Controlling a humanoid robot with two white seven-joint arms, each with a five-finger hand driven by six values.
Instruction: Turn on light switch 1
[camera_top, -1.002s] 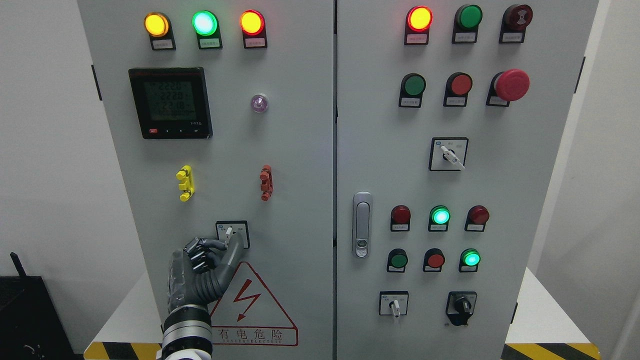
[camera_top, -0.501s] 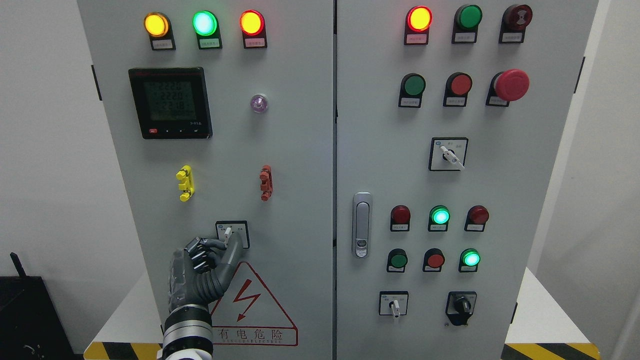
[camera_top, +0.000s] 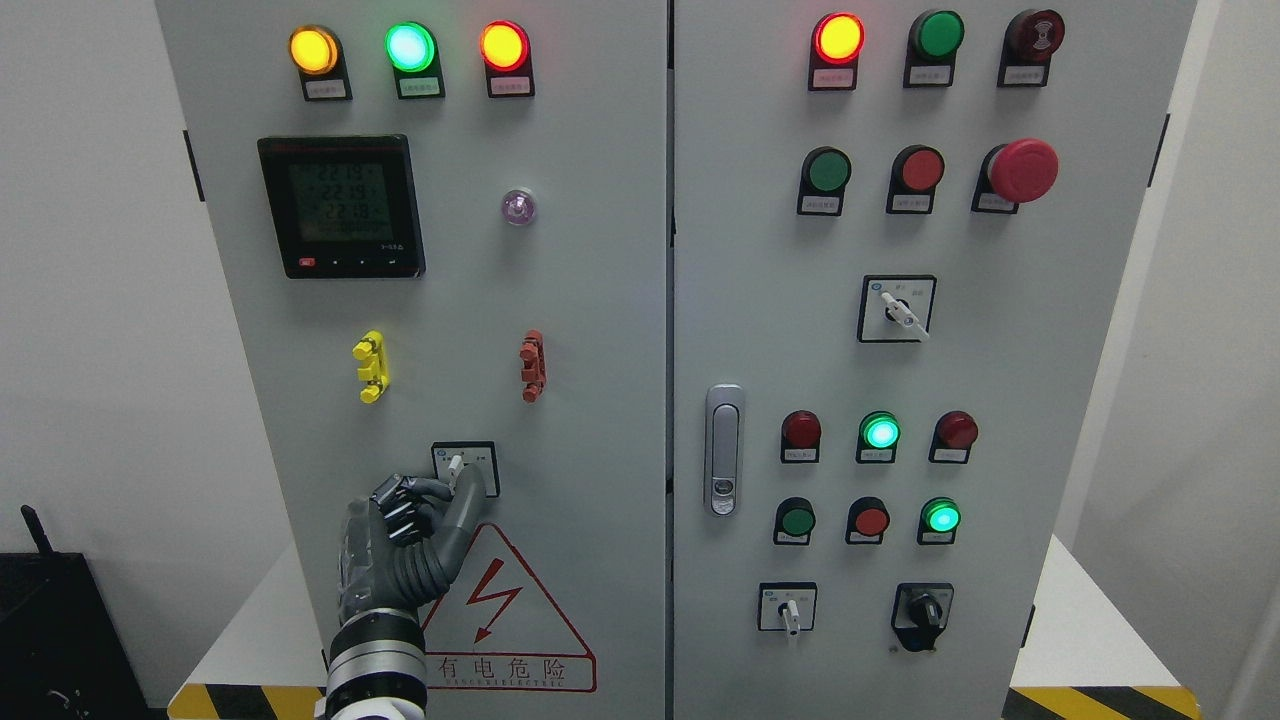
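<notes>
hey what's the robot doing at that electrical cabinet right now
The robot's left hand is reaching up to the small rotary switch low on the cabinet's left door, just above the red warning triangle. Its fingers are pinched at the switch's white lever, which points up and slightly to the right. Whether the switch is already turned on, I can't say. The yellow, green and red lamps at the top of that door are lit. The right hand isn't visible.
</notes>
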